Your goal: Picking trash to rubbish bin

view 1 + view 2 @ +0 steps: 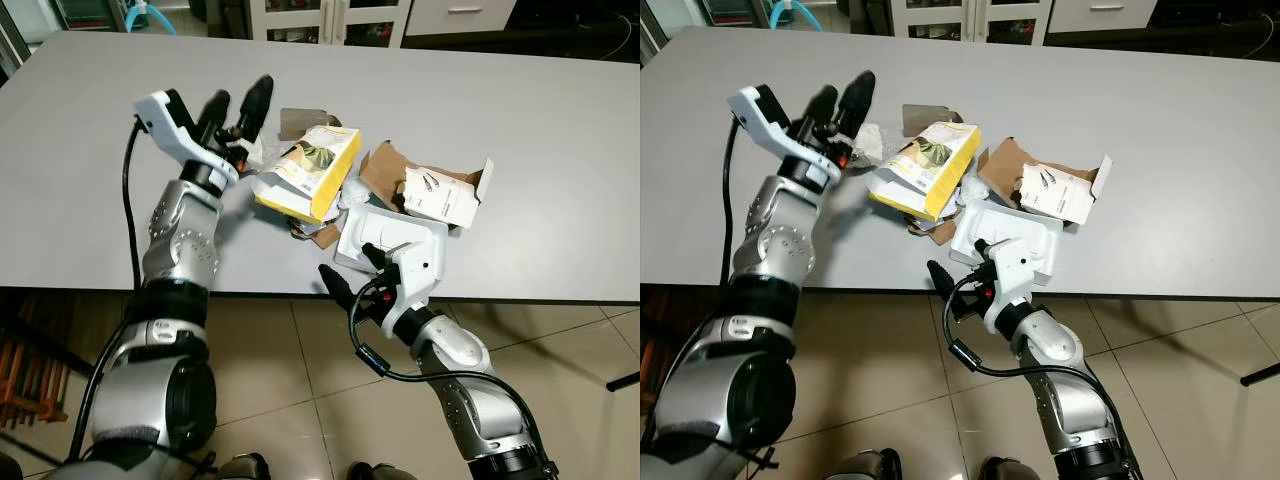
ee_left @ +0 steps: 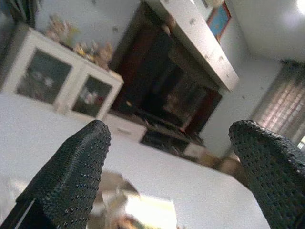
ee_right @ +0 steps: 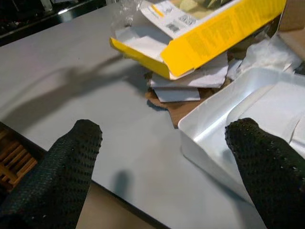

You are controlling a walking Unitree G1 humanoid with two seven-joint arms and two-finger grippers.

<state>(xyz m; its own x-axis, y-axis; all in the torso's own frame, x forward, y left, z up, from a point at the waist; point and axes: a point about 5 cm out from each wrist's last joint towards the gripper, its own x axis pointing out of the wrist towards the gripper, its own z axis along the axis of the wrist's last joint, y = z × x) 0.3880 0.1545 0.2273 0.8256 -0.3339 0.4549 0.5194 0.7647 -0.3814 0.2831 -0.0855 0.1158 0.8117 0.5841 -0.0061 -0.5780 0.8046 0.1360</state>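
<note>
Left eye view: trash lies piled mid-counter, a yellow box beside a white tray. The left gripper hovers apart above the counter, beside the box.

Right wrist view: right gripper apart, just short of the tray at the counter's near edge.

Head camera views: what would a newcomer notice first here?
A heap of torn packaging in the middle of the grey table: an open yellow cardboard box, a white moulded tray at the near edge, brown and white torn cartons. The left gripper hovers open beside the yellow box; the right gripper waits open at the tray.
</note>
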